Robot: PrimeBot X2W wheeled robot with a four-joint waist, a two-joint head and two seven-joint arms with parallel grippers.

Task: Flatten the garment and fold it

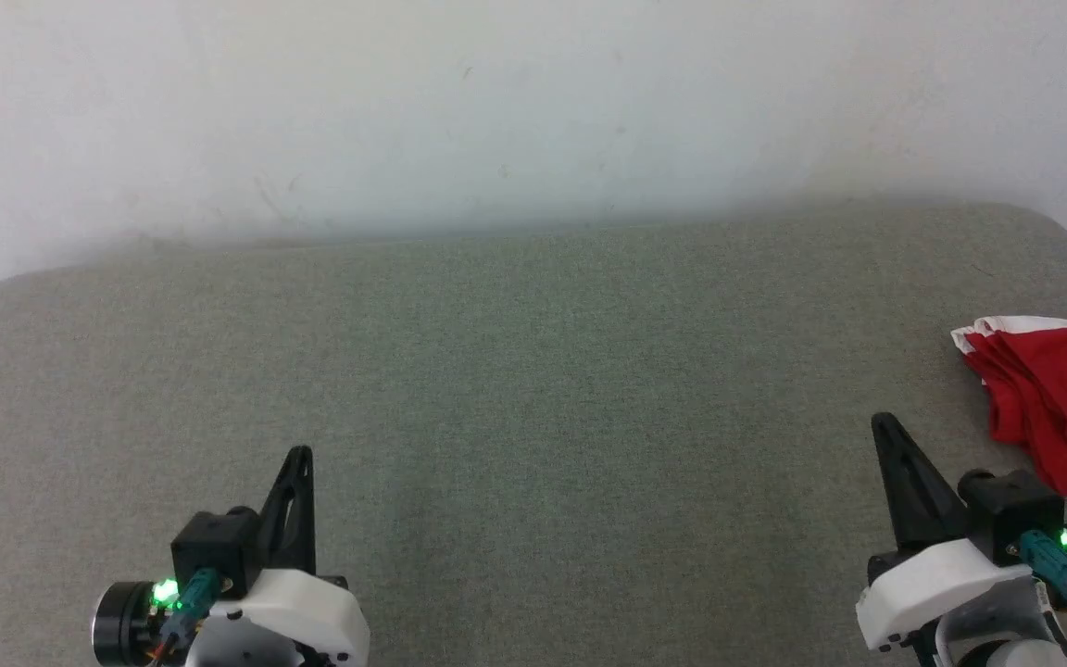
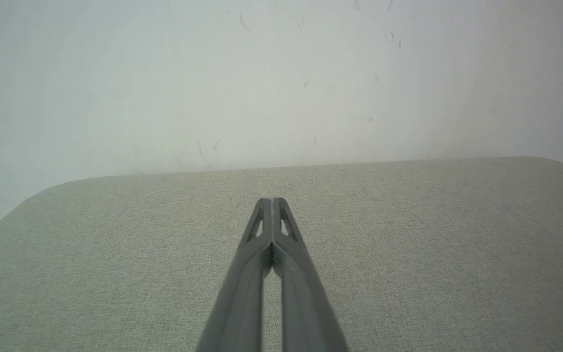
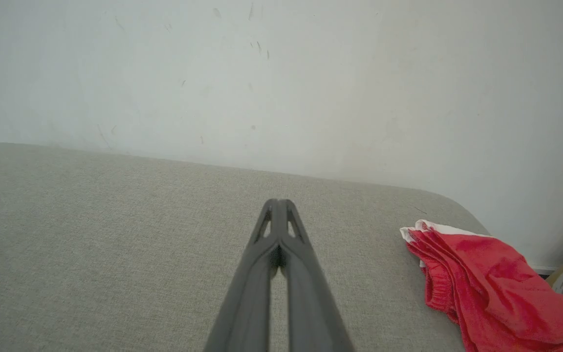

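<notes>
While nothing is held, 1 garment (image 1: 1052, 408) is listed: red shorts with white trim, bunched in folds at the right edge of the grey-green pad (image 1: 533, 417), near the pad's far right corner. Whether part of it hangs over that edge cannot be told.

The left gripper (image 1: 300, 454) is entered as empty, its jaws pressed together, poised over the pad's near left part. The right gripper (image 1: 883, 421) is entered likewise, empty with jaws together, over the pad's near right part, near the garment but apart from it.

Risks, as judged: the garment may be dragged off the pad if it is pulled outward, since it sits at the very edge. Several layers may be pinched at once, because the folds are stacked, so the bunch would be carried rather than opened.

Orientation: the long axis is laid roughly along the pad's right edge. The white-trimmed end is pointed toward the pad's far side. A gathered band, seen from the right wrist, is turned toward the pad's middle.
</notes>
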